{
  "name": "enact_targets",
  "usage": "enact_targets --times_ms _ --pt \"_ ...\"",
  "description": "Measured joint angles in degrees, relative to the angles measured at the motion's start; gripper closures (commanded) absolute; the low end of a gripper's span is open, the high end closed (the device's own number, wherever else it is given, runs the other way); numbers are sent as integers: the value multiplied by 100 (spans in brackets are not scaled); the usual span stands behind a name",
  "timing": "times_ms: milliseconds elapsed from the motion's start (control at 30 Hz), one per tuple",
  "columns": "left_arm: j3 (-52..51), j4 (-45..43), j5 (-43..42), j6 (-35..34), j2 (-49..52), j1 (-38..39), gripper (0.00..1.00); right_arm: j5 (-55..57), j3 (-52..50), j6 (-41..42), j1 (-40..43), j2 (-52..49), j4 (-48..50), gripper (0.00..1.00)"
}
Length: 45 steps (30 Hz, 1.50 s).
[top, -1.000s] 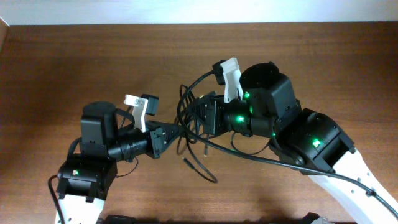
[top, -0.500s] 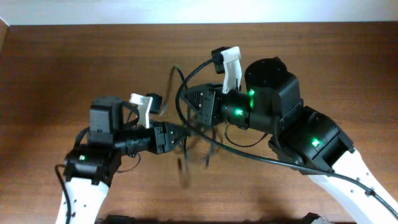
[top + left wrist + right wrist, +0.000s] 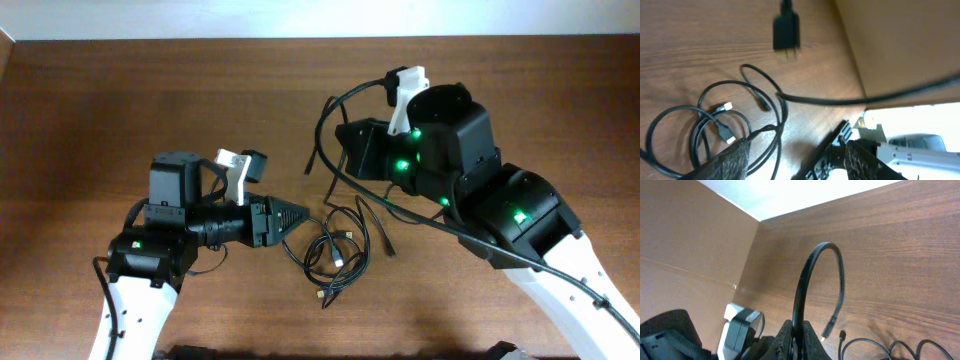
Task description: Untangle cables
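Observation:
A loose coil of thin black cables (image 3: 335,250) lies on the wooden table; the left wrist view shows it as the cables (image 3: 715,120) with small silvery plugs. My left gripper (image 3: 298,218) sits just left of the coil, open and holding nothing (image 3: 797,162). My right gripper (image 3: 343,135) is raised at the back, shut on one cable (image 3: 799,330). That cable (image 3: 320,130) arcs over the fingers and hangs down to its plug (image 3: 829,327). The same plug (image 3: 786,30) dangles in the left wrist view.
Thick black arm wires (image 3: 480,250) run along the right arm above the table. A tan wall or board (image 3: 690,240) stands at the table's far left edge. Bare wood (image 3: 120,100) lies round the coil.
My left gripper opened and let go of the cables. The tangle dropped onto the table as a coil. My right gripper moved back and to the right with one cable.

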<state>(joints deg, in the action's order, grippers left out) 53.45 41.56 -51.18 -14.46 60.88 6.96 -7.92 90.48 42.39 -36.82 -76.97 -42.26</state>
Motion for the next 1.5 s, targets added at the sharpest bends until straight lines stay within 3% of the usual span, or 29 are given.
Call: enact_targets --times_ms 233,300,433,533,567,633,667,767,867,967,1000,1067,1100,1133,1167,1200,1300,1400,1467,1500 --pt "0 -59 -566 1628 0 0 32 -592 2 658 4 0 570 96" --pt "0 -173 -584 1823 0 0 42 -868 2 850 4 0 595 96" --pt "0 -415 -590 1950 0 0 46 -1185 2 1248 4 0 802 96" --pt "0 -533 -588 1980 0 0 59 -1425 2 1458 4 0 1239 96" --pt "0 -570 -590 2000 0 0 66 -1475 2 1554 4 0 1303 96" --pt "0 -669 -588 2009 0 0 93 -1537 2 1725 4 0 1366 96" --pt "0 -682 -592 2022 0 0 99 -1561 2 1808 4 0 1513 96" --pt "0 -702 -599 2037 0 0 99 -1578 -2 1908 4 -9 1926 96" --pt "0 -691 -603 2026 0 0 83 -1578 0 1919 4 -7 1864 96" --pt "0 -693 -608 2026 0 0 99 -1602 0 1934 4 -7 1834 96" --pt "0 -695 -603 2031 0 0 100 -1613 0 1978 4 -7 1840 96" --pt "0 -693 -608 2028 0 0 97 -1700 0 2092 4 -7 1871 96" --pt "0 -695 -605 2028 0 0 89 -1718 0 2129 4 -7 1871 96" --pt "0 -699 -608 2033 0 0 44 -1740 0 2192 4 -7 1873 96" --pt "0 -713 -608 2020 0 0 27 -1753 0 2208 4 -7 1873 96" --pt "0 -717 -608 2035 0 0 20 -1757 0 2216 4 -7 1873 96" --pt "0 -710 -485 2035 0 0 20 -1773 0 2216 4 -7 1873 96" --pt "0 -713 216 2046 0 4 21 -1773 0 2225 4 -7 1871 96" --pt "0 -835 605 2081 0 7 39 -1792 0 2234 4 -7 1867 96" --pt "0 -1021 699 2098 0 7 38 -1801 0 2234 4 -7 1867 96"
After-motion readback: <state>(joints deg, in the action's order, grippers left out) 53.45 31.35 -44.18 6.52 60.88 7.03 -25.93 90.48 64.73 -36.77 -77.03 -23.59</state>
